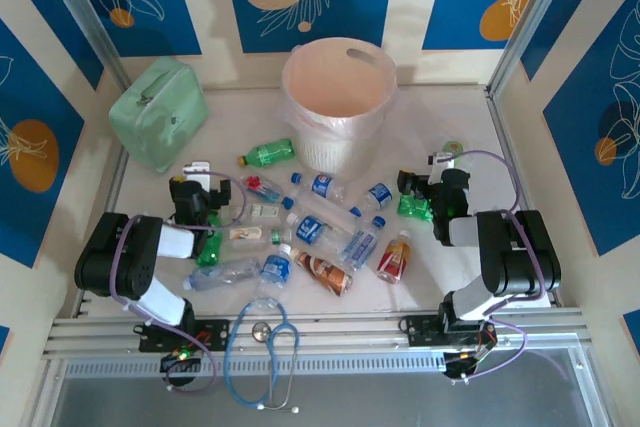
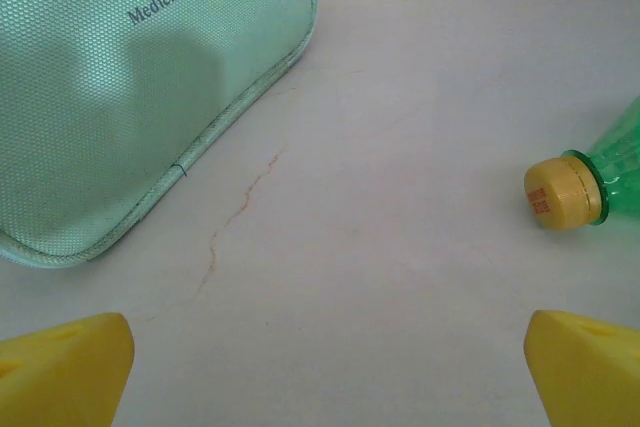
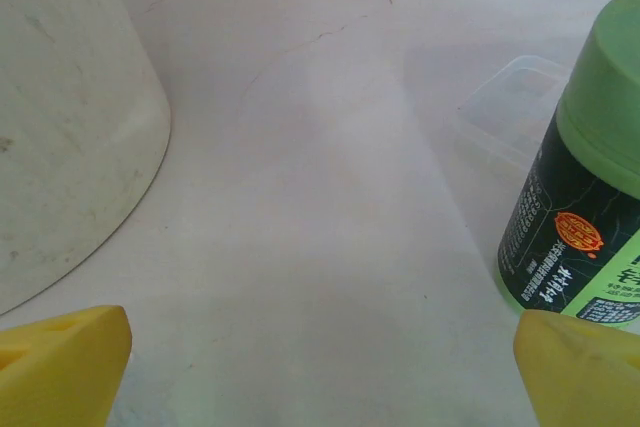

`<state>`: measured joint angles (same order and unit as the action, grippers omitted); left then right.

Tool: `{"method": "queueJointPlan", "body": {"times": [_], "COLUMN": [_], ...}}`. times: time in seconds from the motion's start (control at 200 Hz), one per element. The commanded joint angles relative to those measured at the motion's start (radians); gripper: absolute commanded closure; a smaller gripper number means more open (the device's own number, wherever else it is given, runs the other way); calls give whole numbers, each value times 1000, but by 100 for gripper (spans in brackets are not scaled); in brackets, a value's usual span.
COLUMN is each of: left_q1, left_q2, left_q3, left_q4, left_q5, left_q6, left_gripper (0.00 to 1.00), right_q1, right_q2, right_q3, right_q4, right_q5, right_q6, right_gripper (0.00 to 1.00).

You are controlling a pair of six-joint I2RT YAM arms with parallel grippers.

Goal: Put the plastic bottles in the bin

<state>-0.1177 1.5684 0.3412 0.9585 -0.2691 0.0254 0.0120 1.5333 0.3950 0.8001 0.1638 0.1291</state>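
1. While the plastic bottles (image 1: pixel 310 230) lie scattered on their sides across the tabletop (image 1: pixel 240 112) between the two arms, the bin (image 1: pixel 340 142) stands upright at the far middle, beyond the heap, and looks empty.
2. One green bottle (image 2: pixel 610 172) lies apart from the heap, near the bin's left foot. Its long axis runs roughly left to right, with the yellow cap (image 2: pixel 560 194) at the left end.
3. That cap sits ahead and to the right of the left jaws, which stand wide apart and empty. The left arm is nearer, and I judge it must swing right to straddle the body crosswise.
4. The right jaws are likewise spread wide on nothing. An upright green-lidded bottle (image 3: pixel 580 197) stands just beside their right tip, and the bin's wall is to their left.
5. A mint-green pouch (image 2: pixel 130 97) sits far left, and a stethoscope (image 1: pixel 265 357) lies at the near edge.
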Motion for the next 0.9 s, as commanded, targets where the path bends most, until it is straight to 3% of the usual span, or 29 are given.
{"method": "queueJointPlan", "body": {"times": [0.0, 0.84, 0.895], "left_q1": [9, 10, 9], "left_q2": [0, 0, -5], "left_q3": [16, 19, 18], "left_q4": [29, 21, 18], "left_q5": [13, 14, 11], "left_q6": [2, -1, -3], "left_gripper": [0, 0, 0], "right_q1": [-1, -4, 21], "right_q2": [-12, -13, -48], "right_q3": [16, 16, 47], "right_q4": [18, 16, -44], "right_q5": [-18, -23, 95], "right_q6": [-17, -16, 4], "right_gripper": [1, 1, 1]}}
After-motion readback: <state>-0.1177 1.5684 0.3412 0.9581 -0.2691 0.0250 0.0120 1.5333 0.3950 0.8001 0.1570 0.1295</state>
